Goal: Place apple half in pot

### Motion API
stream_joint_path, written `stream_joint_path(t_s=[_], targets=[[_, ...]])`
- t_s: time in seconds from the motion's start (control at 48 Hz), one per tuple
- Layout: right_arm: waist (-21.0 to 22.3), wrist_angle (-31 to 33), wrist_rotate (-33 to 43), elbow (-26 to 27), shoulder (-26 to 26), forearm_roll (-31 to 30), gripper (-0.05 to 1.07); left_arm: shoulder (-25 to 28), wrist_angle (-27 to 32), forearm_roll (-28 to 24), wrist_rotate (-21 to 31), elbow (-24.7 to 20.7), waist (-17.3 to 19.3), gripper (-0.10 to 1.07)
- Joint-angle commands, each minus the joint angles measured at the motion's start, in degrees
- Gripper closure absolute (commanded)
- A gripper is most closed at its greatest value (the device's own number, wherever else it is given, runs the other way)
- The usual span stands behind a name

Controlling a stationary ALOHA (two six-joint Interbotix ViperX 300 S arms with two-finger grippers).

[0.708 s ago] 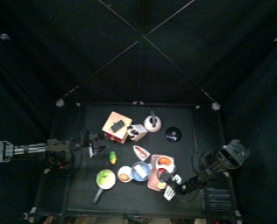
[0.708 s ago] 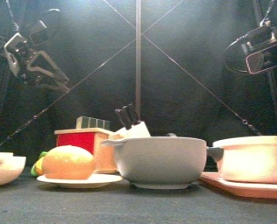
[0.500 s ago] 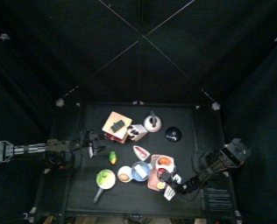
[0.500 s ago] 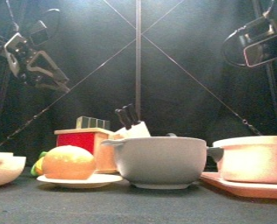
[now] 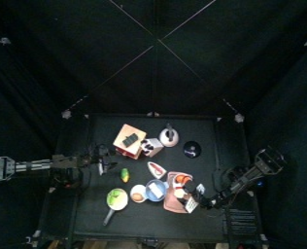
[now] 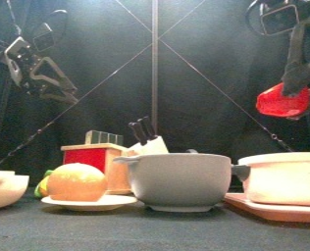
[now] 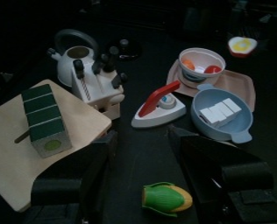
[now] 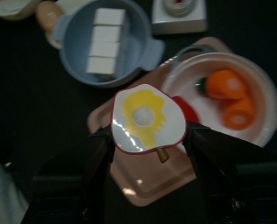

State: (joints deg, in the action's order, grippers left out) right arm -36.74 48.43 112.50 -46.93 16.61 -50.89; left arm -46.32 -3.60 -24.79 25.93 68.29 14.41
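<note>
My right gripper is shut on the apple half, red-skinned with a cream and yellow cut face. It hangs above the pink tray, beside the white pot that holds orange pieces. In the front view the apple half hangs high above the pot. In the top view the right gripper is at the pot's front right. My left gripper is open and empty, high at the table's left.
A blue-grey bowl with white cubes stands next to the tray. A kettle, a knife block, a cutting board, a toy iron and a green-yellow fruit lie at mid-table. A plate with a bun stands at the front left.
The right arm has moved up with the apple half, which now shows in the front view above the pot. The left arm has not moved.
</note>
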Motion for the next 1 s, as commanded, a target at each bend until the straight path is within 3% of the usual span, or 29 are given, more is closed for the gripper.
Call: stream_joint_path(t_s=[0.0,0.271,0.604,0.979], targets=[[1.14,2.02,0.35,-1.41,2.72,0.62,0.36,0.18,-0.09,0.0,0.0,-0.7,0.09,0.11],[6.24,-0.35,0.44,-5.63,2.72,2.99,0.28,0.18,0.7,0.0,0.0,-0.62,0.09,0.11],[6.15,-1.67,0.44,-5.98,2.64,4.83,0.09,0.18,0.79,0.0,0.0,-0.53,0.09,0.11],[6.15,-1.67,0.35,-5.71,2.64,5.19,0.05,0.18,0.79,0.0,0.0,-0.53,0.18,0.11]])
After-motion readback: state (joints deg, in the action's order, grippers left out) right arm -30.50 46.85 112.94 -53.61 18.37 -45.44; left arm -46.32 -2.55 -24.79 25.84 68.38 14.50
